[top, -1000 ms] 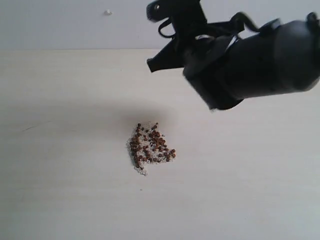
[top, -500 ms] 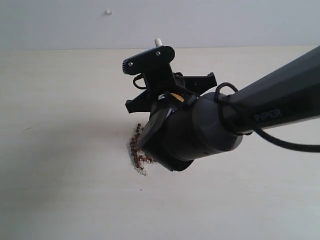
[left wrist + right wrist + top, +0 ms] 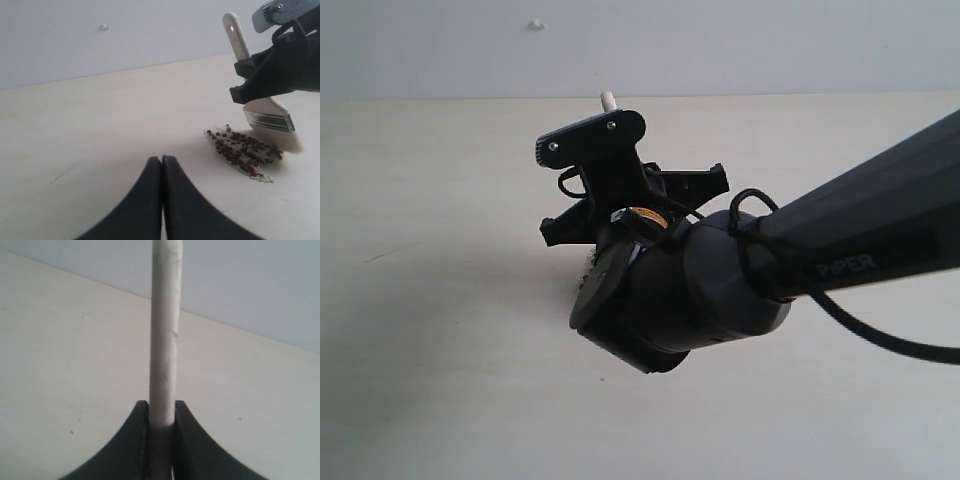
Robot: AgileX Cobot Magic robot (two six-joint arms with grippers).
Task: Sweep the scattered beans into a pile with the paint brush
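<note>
The beans (image 3: 243,151) lie in a loose, flat reddish-brown patch on the pale table. The paint brush (image 3: 268,120) stands nearly upright at the patch's edge, with its cream bristles (image 3: 287,142) touching the beans. My right gripper (image 3: 250,82) is shut on the brush's wooden handle (image 3: 165,330), which rises between the jaws of that gripper (image 3: 162,407). In the exterior view the right gripper (image 3: 630,200) and its arm cover the patch, and only the handle tip (image 3: 608,100) sticks out. My left gripper (image 3: 161,159) is shut on nothing, high over the table, apart from the patch.
Pale off-white crumbs (image 3: 216,134) mix with the beans. The light table (image 3: 440,300) ends at a grey-white wall with a small white mark (image 3: 535,24). A black cable (image 3: 880,335) hangs from the right arm.
The right arm came down and left from the upper right with the brush. It now covers the bean patch in the exterior view.
</note>
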